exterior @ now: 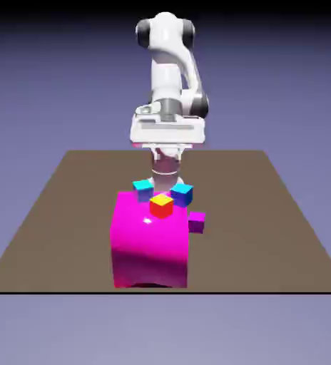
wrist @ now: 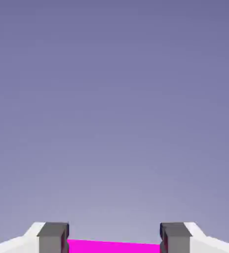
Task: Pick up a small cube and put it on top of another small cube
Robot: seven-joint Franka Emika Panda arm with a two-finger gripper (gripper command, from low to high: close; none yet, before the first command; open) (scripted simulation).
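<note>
The small cube [exterior: 197, 222], plain magenta-purple, rests on the table against the right side of a huge magenta block [exterior: 150, 246]. Behind that block's top, my gripper [exterior: 165, 180] is up in the air well above the small multicoloured cubes, and its fingertips are not hidden in the exterior view. Seen from the hand, the gripper [wrist: 114, 243] has its two grey fingertips [wrist: 52, 238] standing well apart. A bright magenta strip [wrist: 114, 246] fills the gap between them at the bottom edge. I cannot tell whether they touch it. The backdrop takes up the remainder of the hand view.
A red and yellow cube [exterior: 161, 207] sits on the huge block's top. A cyan and blue cube [exterior: 143, 189] lies behind it toward the exterior view's left, and a blue cube [exterior: 182, 194] toward the right. The brown table [exterior: 282, 235] stretches to both sides.
</note>
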